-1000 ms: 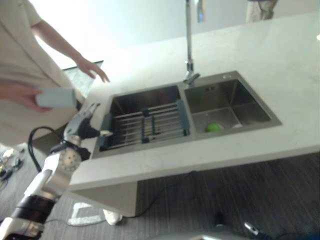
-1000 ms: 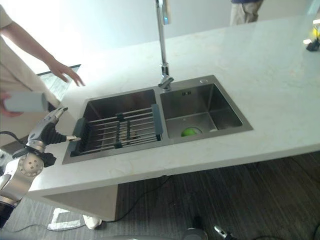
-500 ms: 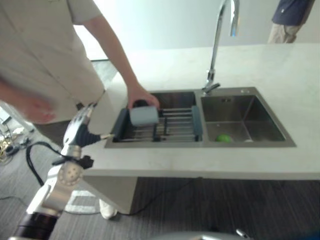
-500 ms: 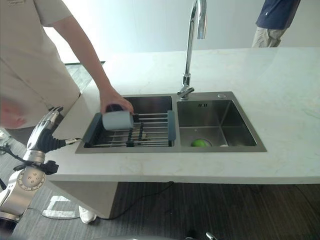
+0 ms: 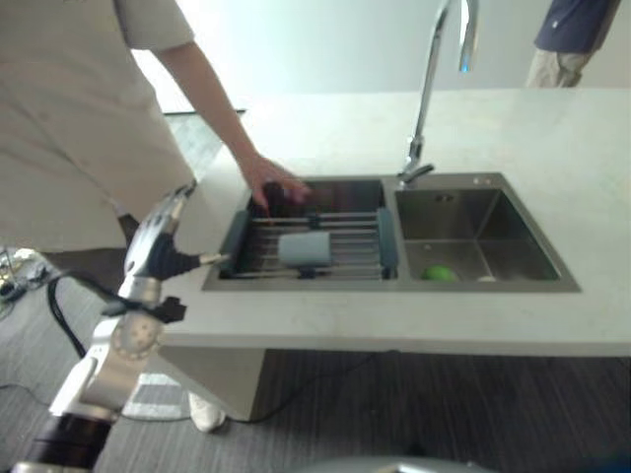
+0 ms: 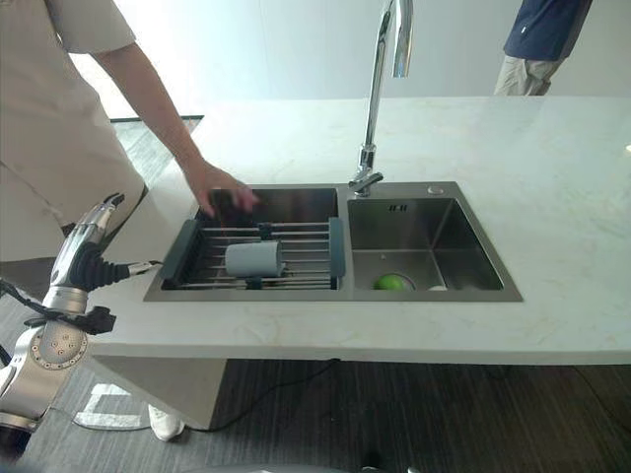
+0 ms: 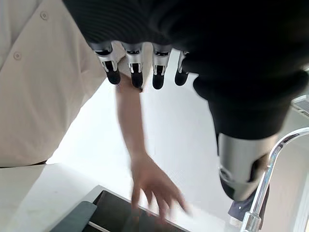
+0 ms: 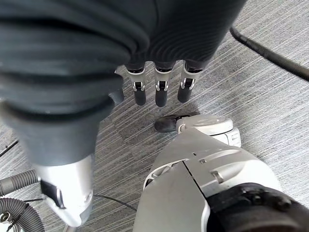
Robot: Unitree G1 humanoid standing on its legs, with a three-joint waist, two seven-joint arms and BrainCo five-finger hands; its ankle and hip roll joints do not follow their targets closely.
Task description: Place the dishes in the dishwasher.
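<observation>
Half a second ago the person's hand was setting the grey cup down; it has since let go and drawn back to the far rim of the left basin, and the cup lies alone on its side on the rack. Nearest, the grey floor. The robot's left hand hovers off the counter's left end, fingers straight and loose, holding nothing; the right hand hangs over the floor, fingers relaxed and empty. The pale stone counter carries a steel double sink, a green object in its right basin. The tall tap rises behind it. Farthest, a second person stands
</observation>
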